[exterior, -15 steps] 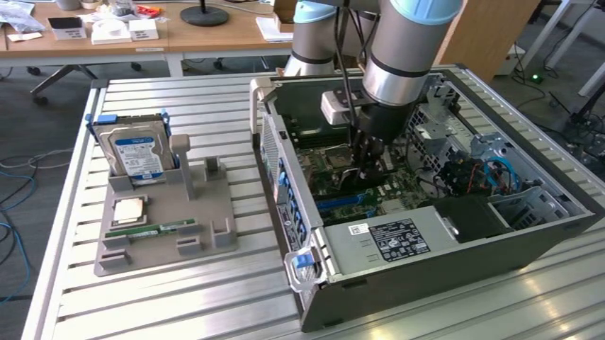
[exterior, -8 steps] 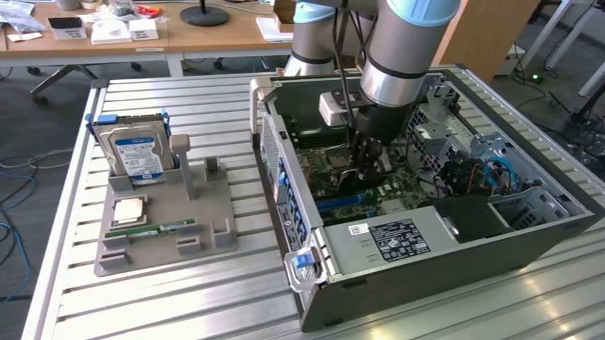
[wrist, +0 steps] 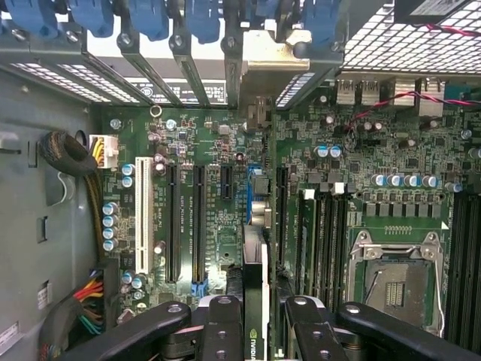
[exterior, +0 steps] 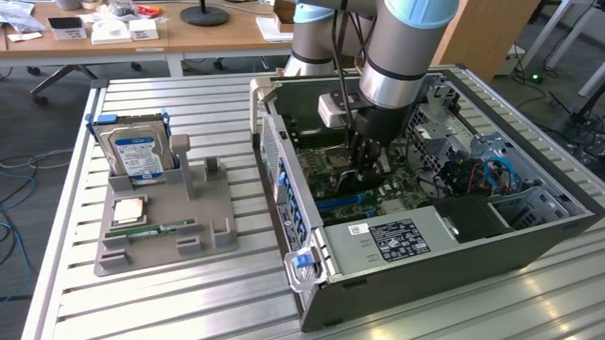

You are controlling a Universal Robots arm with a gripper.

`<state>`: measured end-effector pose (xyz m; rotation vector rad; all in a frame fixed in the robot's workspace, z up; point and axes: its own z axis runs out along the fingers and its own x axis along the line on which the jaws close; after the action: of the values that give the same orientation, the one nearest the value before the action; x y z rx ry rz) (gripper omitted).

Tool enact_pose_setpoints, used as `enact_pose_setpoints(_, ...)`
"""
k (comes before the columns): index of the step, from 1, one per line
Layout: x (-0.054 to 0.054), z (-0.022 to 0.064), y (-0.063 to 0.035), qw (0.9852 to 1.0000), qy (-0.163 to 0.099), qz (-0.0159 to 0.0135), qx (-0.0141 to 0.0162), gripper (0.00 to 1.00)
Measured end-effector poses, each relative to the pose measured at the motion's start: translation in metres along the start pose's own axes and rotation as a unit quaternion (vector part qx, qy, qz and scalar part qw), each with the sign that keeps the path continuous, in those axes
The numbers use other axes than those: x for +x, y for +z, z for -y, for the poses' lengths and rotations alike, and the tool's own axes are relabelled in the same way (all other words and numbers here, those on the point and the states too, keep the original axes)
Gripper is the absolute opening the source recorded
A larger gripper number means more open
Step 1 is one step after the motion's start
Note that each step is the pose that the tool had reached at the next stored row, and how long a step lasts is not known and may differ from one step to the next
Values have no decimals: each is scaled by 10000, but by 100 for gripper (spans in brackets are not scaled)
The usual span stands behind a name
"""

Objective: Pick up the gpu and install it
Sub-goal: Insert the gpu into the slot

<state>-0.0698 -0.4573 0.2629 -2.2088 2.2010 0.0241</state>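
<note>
The arm (exterior: pixel 402 57) reaches down into the open case (exterior: pixel 426 283), which lies on its side on the slatted worktop (exterior: pixel 189 304). The pincer (exterior: pixel 367 166) is low over the board (exterior: pixel 331 152), near the middle of the case. In the wrist view the pincer (wrist: pixel 261 304) is opening around the gpu (wrist: pixel 254 271), one black finger (wrist: pixel 223 331) by each face of the card. The card stands on edge between them, thin side up, with a logo on that edge close to the fingers. It runs in line with the long black slots (wrist: pixel 186 226) and sits beside them, between those slots and the RAM slots (wrist: pixel 323 233), over a blue slot (wrist: pixel 252 195) whose end shows past the card. Whether the card is seated in that slot or just above it cannot be told. Beyond the blue slot, a pale metal bracket (wrist: pixel 267 64) sits among the blue clips (wrist: pixel 203 15) along the case's rear wall. The bare CPU socket (wrist: pixel 394 278) lies on the far side of the RAM slots. On the exterior view's left, well apart from the case, a grey holder (exterior: pixel 189 234) carries an upright drive (exterior: pixel 140 156), a flat RAM stick (exterior: pixel 151 230) and a square chip (exterior: pixel 127 209).
</note>
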Motion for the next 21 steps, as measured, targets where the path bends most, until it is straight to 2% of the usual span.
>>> enact_pose_setpoints(21,10,-50,-1,10000,0,-1,0,27)
